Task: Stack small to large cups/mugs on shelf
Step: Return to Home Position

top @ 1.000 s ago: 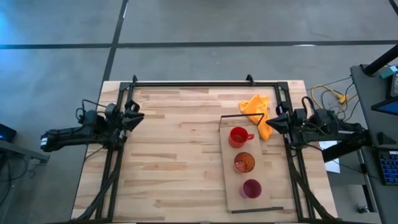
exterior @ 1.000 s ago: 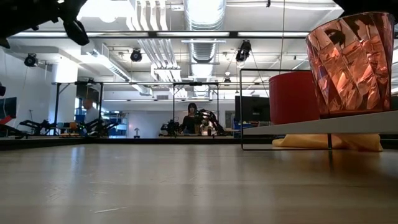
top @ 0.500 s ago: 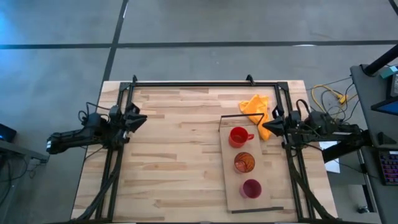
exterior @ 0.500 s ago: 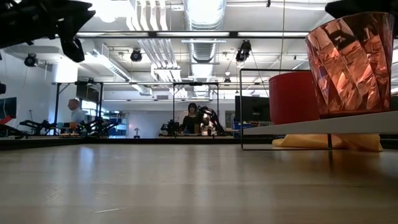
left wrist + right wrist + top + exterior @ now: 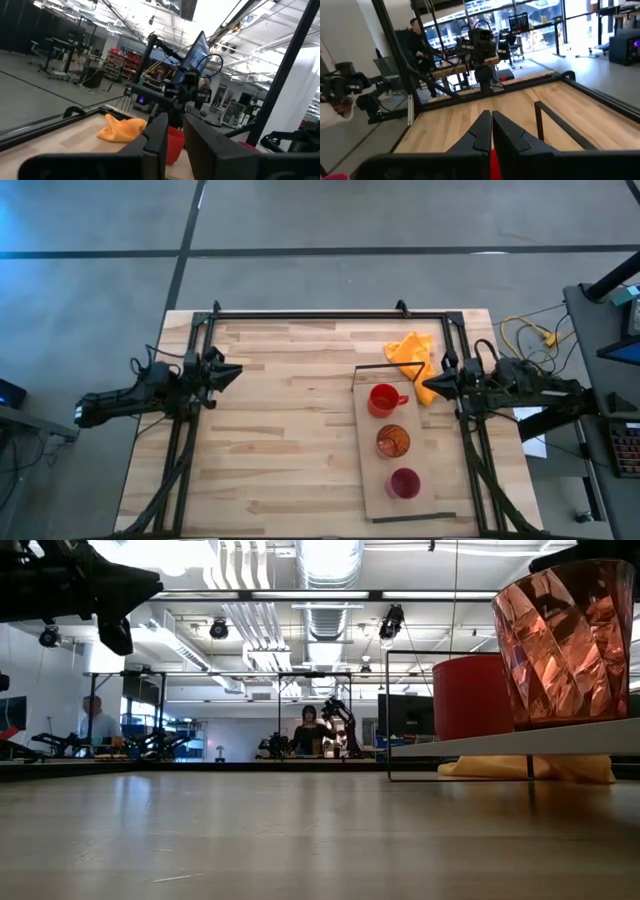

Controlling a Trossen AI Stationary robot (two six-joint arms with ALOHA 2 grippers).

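3 cups lined up on the shelf, both my hands empty.

The table (image 5: pixel 280 430) carries the shelf (image 5: pixel 435 470) on its right side, and the 3 cups stand in a row along the board, each apart from the next. The red mug (image 5: pixel 383 400) is at the end by the orange cloth (image 5: pixel 413 352), the orange-red cup (image 5: pixel 392 442) is in the middle, and the small magenta cup (image 5: pixel 403 483) is last. My left gripper (image 5: pixel 232 370) hangs at the table's left edge, fingers a narrow slit apart, grasping nothing. My right gripper (image 5: pixel 428 383) points at the mug's handle without touching it, fingers pressed together, empty.
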